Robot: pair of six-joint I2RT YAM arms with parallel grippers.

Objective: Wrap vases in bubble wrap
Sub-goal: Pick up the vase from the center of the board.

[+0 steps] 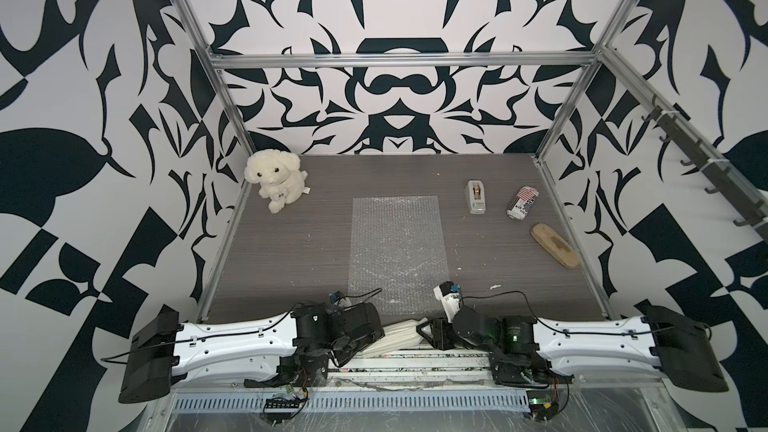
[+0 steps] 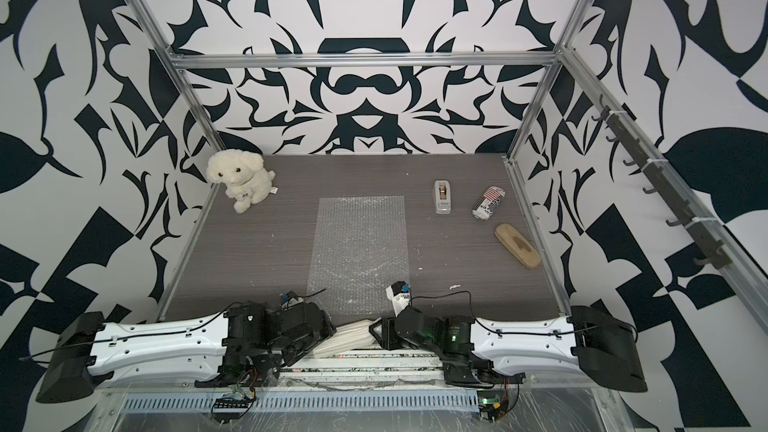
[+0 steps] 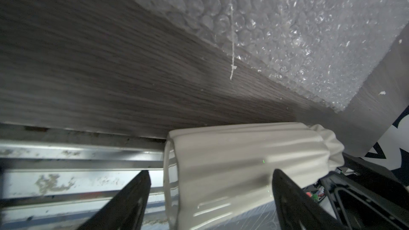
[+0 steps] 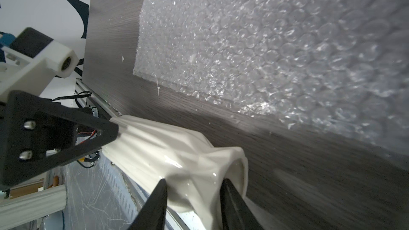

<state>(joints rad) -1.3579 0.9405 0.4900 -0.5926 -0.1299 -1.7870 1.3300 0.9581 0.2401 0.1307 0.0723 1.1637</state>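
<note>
Vase (image 1: 395, 336) partly covered in both top views; can (image 1: 523, 201) print illegible.

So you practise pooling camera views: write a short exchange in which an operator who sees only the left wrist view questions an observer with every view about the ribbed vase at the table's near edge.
Operator: My open left hand brackets the base end of the vase. What is at its rim?
Observer: The right hand: one finger outside the rim, one seemingly inside the mouth.
Operator: Does the bubble wrap lie flat beyond my frame?
Observer: Yes. In both top views it is one flat rectangle running up the middle of the table.
</note>
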